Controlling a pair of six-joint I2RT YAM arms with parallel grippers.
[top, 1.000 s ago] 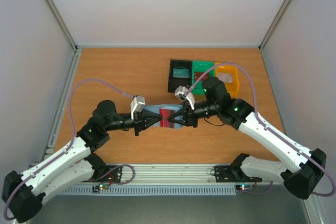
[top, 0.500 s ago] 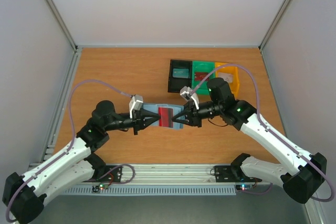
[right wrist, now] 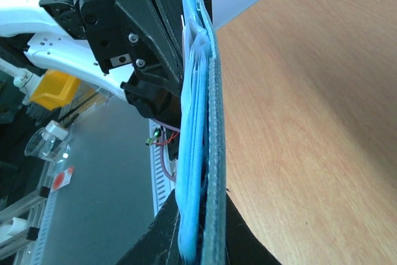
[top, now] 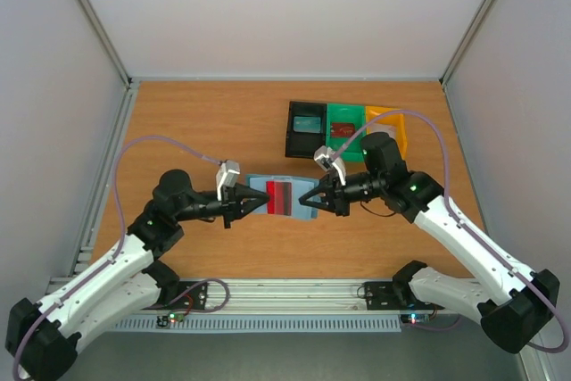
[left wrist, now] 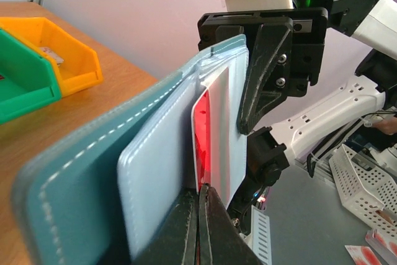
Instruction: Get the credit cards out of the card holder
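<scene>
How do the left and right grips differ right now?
The left gripper is shut where the edge of the red card runs between its fingers, seemingly pinching it; the right gripper is shut on the outer edge of the card holder. The left reaches in from the holder's left, the right from its right. Both are closed, tips facing.

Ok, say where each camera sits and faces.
Top external: above, behind the bases, looking down on the table; both arms show, left gripper and right gripper on the card holder.
Left wrist: looks along the holder toward the right gripper; own fingers below.
Right wrist: looks back toward the left gripper; own fingers below.
Shared: both wrist views show the holder.
</scene>
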